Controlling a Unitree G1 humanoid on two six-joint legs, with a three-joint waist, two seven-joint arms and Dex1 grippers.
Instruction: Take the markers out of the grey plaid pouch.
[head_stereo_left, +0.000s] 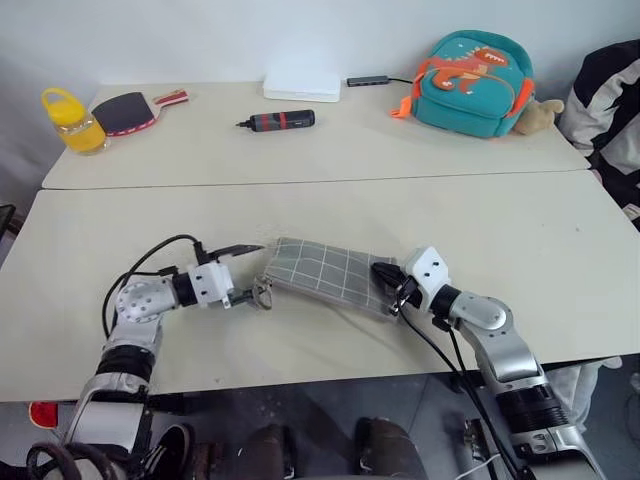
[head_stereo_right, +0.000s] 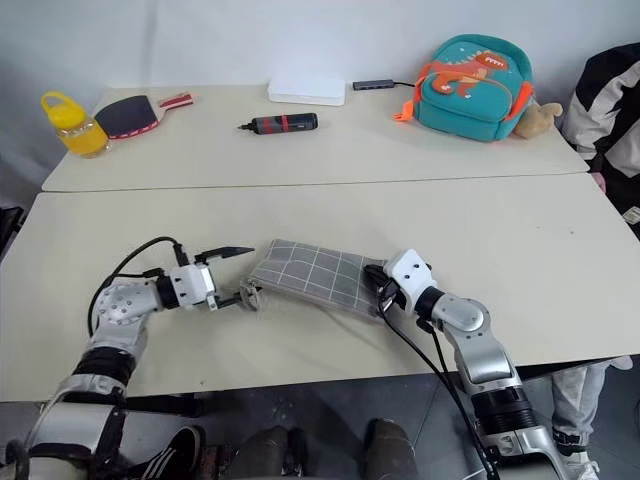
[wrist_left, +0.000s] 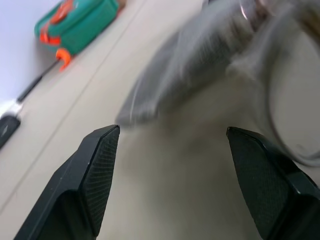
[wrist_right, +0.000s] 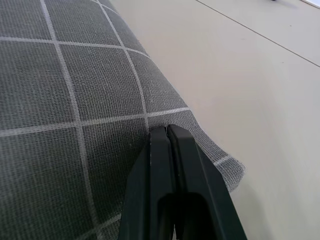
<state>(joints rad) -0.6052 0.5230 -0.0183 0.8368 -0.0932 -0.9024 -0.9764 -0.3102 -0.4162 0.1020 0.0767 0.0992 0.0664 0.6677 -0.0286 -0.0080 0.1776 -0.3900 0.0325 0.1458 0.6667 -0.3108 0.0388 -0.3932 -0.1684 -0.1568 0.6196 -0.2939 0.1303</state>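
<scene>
The grey plaid pouch (head_stereo_left: 330, 274) lies flat near the middle of the near table (head_stereo_left: 300, 215), stretched slantwise between the robot's two arms. The right claw (head_stereo_left: 385, 272) has its two black fingers pressed tight together, pinching the fabric at the corner of the pouch's right end; seen from the wrist, the fingers sit squeezed over the grid-lined cloth with bare tabletop just beyond. The left claw (head_stereo_left: 243, 272) stands wide apart at the pouch's left end, gripping nothing, one finger above that end and the other lower down by the small metal ring (head_stereo_left: 263, 293) hanging there. From the left wrist, the pouch end and ring sit just ahead of the spread fingers, too blurred to tell whether anything touches. No markers can be made out; the pouch looks closed. On the far table sit a teal dinosaur backpack (head_stereo_left: 470, 80), a black cylinder with a red band (head_stereo_left: 283, 121), a white box (head_stereo_left: 301, 86), a red and black paddle (head_stereo_left: 130, 110) and a yellow bottle (head_stereo_left: 72, 121)
</scene>
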